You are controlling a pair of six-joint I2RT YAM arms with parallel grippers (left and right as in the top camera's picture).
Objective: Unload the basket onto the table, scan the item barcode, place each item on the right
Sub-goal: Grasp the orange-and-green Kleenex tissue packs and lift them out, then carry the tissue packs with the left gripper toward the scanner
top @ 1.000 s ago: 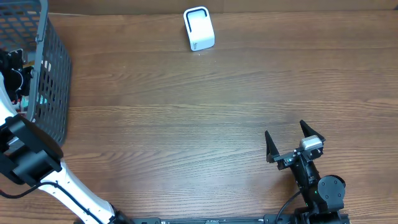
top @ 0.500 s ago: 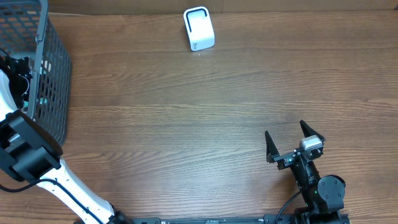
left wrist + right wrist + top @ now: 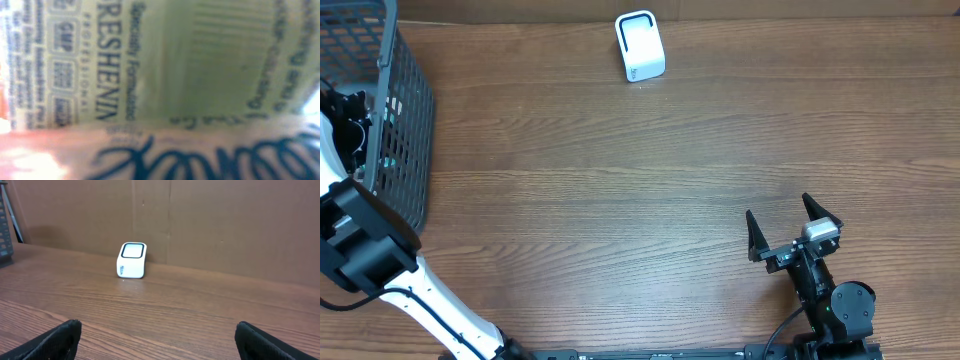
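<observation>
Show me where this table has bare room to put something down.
The wooden stretch of table between the grey wire basket on the left, the white scanner at the back edge and the open right hand at the front is bare. The left edge is crowded: the left arm reaches into the basket.

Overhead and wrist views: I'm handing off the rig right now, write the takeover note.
Left gripper: inside the basket, jaws hidden. Its camera is filled by a blurred printed package; grip unconfirmed.
Right gripper: open, empty, parked front right.
Scanner: at the far edge, nothing in front of it.
Done: nothing scanned yet.
Left: secure the package, lift it out, show its barcode to the scanner.
</observation>
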